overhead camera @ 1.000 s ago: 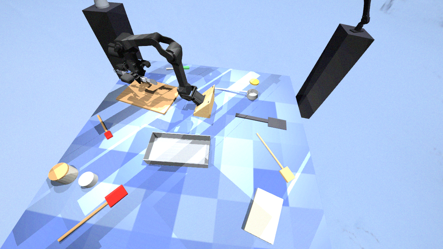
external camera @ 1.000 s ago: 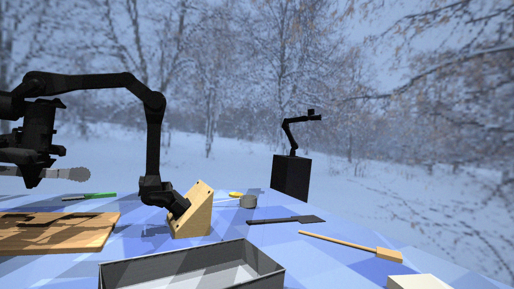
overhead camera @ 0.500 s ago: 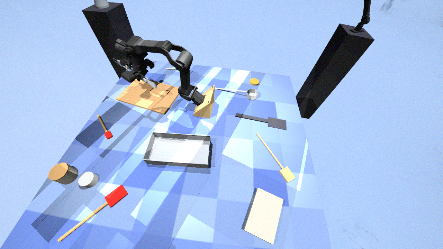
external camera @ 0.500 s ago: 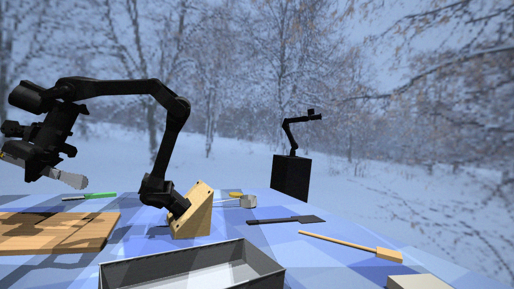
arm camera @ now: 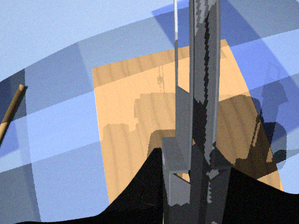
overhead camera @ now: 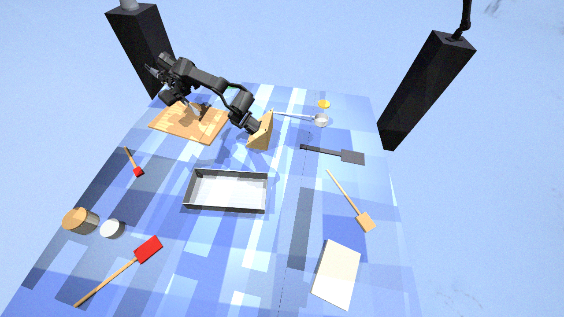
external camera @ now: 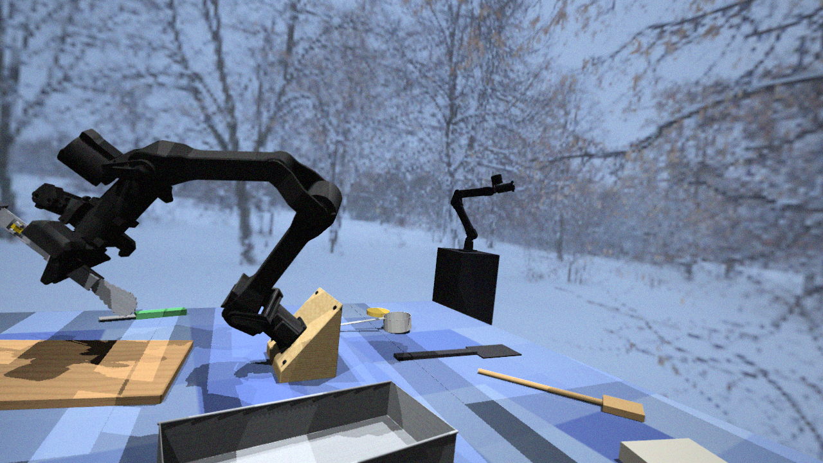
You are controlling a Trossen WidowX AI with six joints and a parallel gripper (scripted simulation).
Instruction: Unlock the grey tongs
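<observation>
While the end effector [overhead camera: 179, 101] [external camera: 57, 270] [arm camera: 173, 154] clamps tongs [overhead camera: 192, 108] [external camera: 116, 297] [arm camera: 213, 78], they clear the board's [overhead camera: 197, 135] [external camera: 86, 393] [arm camera: 118, 90] edges.

Wooden board [external camera: 143, 386]: cut off by the exterior view's left edge.
Roasting tin [external camera: 276, 423]: cropped along the bottom (exterior view again).
Tongs' lock [external camera: 16, 227]: too small to judge.

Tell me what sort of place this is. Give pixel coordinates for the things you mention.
Probably a robot test bench set up as a kitchen counter, against a snowy woodland backdrop. A roasting tin [overhead camera: 224, 191] [external camera: 379, 449], a wooden board [overhead camera: 213, 132] [external camera: 143, 368] [arm camera: 121, 93] and a small saucepan [overhead camera: 321, 120] [external camera: 397, 323] suggest cooking; the bolted-down arm [overhead camera: 205, 79] [external camera: 218, 165] suggests testing.
</observation>
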